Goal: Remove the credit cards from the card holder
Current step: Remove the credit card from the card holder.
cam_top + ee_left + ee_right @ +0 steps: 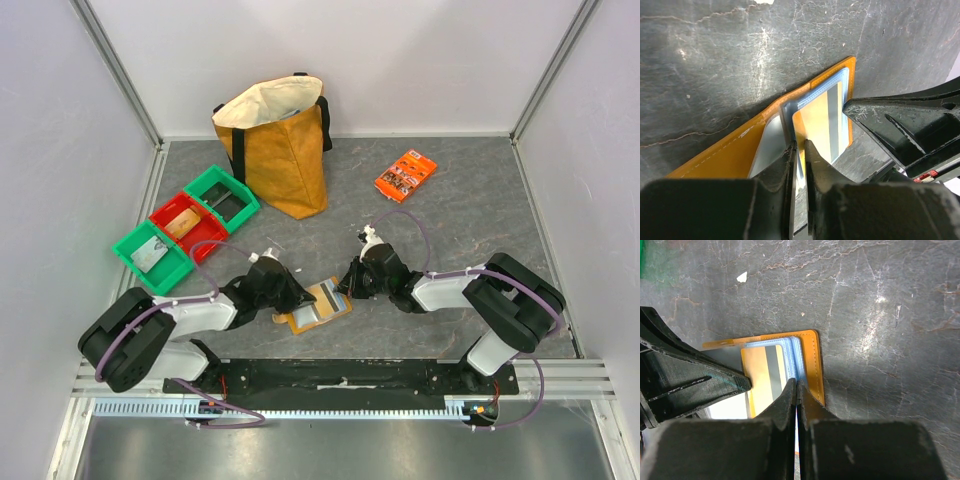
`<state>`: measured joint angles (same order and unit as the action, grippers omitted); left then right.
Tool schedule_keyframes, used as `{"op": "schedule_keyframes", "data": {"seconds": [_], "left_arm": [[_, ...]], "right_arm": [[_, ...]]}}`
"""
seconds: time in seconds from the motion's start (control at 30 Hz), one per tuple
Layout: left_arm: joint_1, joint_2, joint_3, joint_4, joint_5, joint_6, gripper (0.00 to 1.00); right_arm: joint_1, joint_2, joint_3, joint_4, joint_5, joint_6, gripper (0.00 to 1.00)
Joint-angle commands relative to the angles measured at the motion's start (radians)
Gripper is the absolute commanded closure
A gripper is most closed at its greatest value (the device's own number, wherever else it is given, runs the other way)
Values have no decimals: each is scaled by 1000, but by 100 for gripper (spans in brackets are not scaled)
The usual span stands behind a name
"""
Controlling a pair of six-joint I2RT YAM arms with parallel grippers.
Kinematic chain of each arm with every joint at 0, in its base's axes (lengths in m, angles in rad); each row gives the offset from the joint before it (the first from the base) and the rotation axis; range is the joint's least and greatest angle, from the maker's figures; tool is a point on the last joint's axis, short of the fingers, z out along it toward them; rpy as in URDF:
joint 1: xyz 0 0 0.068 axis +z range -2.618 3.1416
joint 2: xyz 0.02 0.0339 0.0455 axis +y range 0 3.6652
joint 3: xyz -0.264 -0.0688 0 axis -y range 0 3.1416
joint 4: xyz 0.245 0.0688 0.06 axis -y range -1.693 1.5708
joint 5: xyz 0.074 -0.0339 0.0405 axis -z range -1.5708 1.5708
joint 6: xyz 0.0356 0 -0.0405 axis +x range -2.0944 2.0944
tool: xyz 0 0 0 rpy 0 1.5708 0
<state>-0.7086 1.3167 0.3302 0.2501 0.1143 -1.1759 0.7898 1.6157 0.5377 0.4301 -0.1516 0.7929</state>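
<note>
Card holder: the card holder (312,307) lies opened flat on the table, at about 6 o'clock from the tote bag (277,150), between the two grippers.
Credit cards: the credit cards (764,374) are seen still tucked in the pale blue pockets (799,360). A yellow card with a grey stripe is uppermost, and a pale card (767,147) sits at its 9 o'clock in the left wrist view.
Left gripper: the left gripper (800,145) is closed to a narrow slit, and a pale blue pocket leaf appears to be pinched between its fingers.
Right gripper: the right gripper (796,385) is closed almost completely on the pocket edge at the 3 o'clock side of the yellow card; only a thin pale sliver is seen between the fingers.
Done: the holder has been opened and is pinned from both sides.
Left: no card is seen drawn out, so every card is judged to remain to be extracted.
Step in hand: a pocket leaf is probably being parted so that the yellow card can be reached.
</note>
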Motion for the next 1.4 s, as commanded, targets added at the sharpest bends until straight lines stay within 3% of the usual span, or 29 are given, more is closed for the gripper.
{"op": "schedule_keyframes", "data": {"seconds": [0.0, 0.17, 0.33, 0.43, 0.5, 1.1, 1.37], "left_arm": [[0, 7, 58, 26, -15, 82, 85], [0, 32, 113, 6, 42, 157, 85], [-3, 72, 121, 58, 93, 127, 85], [-2, 59, 112, 66, 81, 105, 94], [-2, 27, 92, 61, 61, 91, 98], [49, -151, -117, 34, 61, 9, 98], [52, -119, -106, 66, 70, 39, 98]], "right_arm": [[9, 35, -36, -119, 0, -20, 100], [11, 49, -30, -111, -17, -24, 100], [11, 56, -24, -105, -31, -27, 100], [9, 61, -27, -111, -28, -26, 100], [9, 61, -22, -132, -19, -26, 100], [6, 93, 2, -208, 30, -26, 100], [9, -94, -10, -122, -38, -106, 100]]}}
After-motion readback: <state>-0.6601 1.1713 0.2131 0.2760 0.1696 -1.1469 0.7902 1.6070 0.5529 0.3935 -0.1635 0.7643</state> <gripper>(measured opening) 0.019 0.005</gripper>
